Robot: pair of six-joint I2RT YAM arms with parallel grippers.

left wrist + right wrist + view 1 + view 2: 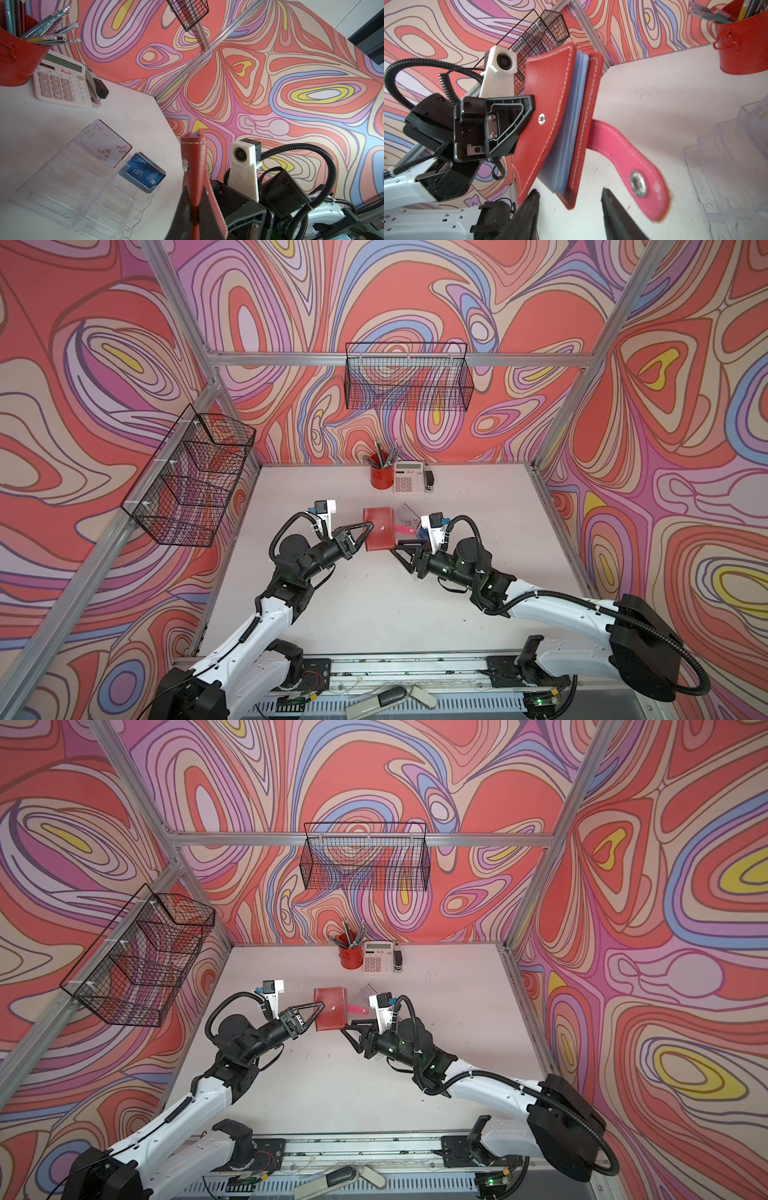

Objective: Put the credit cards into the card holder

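Observation:
My left gripper (195, 187) is shut on the edge of a red wallet (379, 529) and holds it up off the table in both top views. The wallet's covers gape slightly around a stack of pale blue leaves (571, 124), and its pink snap strap (623, 158) hangs loose. My right gripper (570, 190) is open just below the wallet's lower corner, touching nothing. The clear tiered card holder (72, 187) stands on the table to the right of the wallet. It holds a white VIP card (108, 143) and blue credit cards (143, 172) in two of its slots.
A red pen cup (380, 477), a calculator (409, 477) and a stapler (430, 480) line the back edge of the table. Wire baskets hang on the back wall (409, 379) and the left wall (191, 481).

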